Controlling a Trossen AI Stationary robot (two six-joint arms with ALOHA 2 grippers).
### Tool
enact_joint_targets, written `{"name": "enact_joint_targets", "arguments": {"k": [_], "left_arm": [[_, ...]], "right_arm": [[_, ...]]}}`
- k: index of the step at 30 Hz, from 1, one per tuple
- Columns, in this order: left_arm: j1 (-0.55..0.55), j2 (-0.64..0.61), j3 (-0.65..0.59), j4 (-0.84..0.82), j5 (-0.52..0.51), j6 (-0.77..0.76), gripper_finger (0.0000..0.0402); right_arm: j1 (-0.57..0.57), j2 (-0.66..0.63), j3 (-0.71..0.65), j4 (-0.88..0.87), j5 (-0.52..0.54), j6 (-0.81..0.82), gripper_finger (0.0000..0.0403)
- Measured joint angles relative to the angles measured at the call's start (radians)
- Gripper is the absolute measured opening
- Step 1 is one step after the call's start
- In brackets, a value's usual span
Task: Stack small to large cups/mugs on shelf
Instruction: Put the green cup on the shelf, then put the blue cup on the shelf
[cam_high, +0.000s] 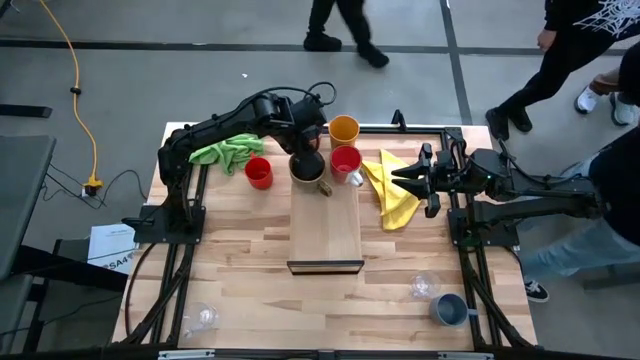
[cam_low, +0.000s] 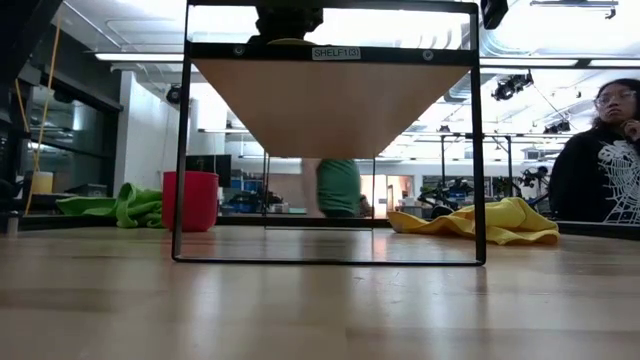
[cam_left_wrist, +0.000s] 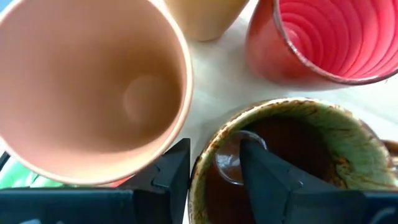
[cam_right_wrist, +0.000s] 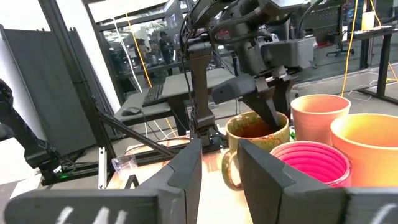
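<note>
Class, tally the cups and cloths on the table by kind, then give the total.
Tumblers: 3 (peach tumbler, orange tumbler, red tumbler)
Mugs: 3 (brown mug, red mug, grey-blue mug)
Clear glasses: 2
Cloths: 2 (green cloth, yellow cloth)
Total: 10

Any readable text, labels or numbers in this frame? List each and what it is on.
"SHELF1(S)": small white label on the dark front edge of the long light-wood shelf, low view.
White paper sheet on the floor left of the table: dark print, too small to read.
Nothing readable on the cups, cloths or arms.
</note>
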Motion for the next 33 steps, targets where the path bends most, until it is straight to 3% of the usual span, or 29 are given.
{"name": "enact_joint_targets", "arguments": {"k": [9, 19, 33], "left_arm": [[0.000, 0.000, 0.000, 0.003, 0.065, 0.003, 0.0127], [0.000, 0.000, 0.000, 0.002, 0.067, 0.019, 0.0132], [0.000, 0.000, 0.000, -0.008, 0.063, 0.035, 0.0291]], "right_arm": [[0.000, 0.000, 0.000, 0.000, 0.000, -0.001, 0.0094], [0.000, 0.000, 0.000, 0.000, 0.000, -0.001, 0.0094], [0.000, 0.000, 0.000, 0.000, 0.000, -0.001, 0.0094]]}}
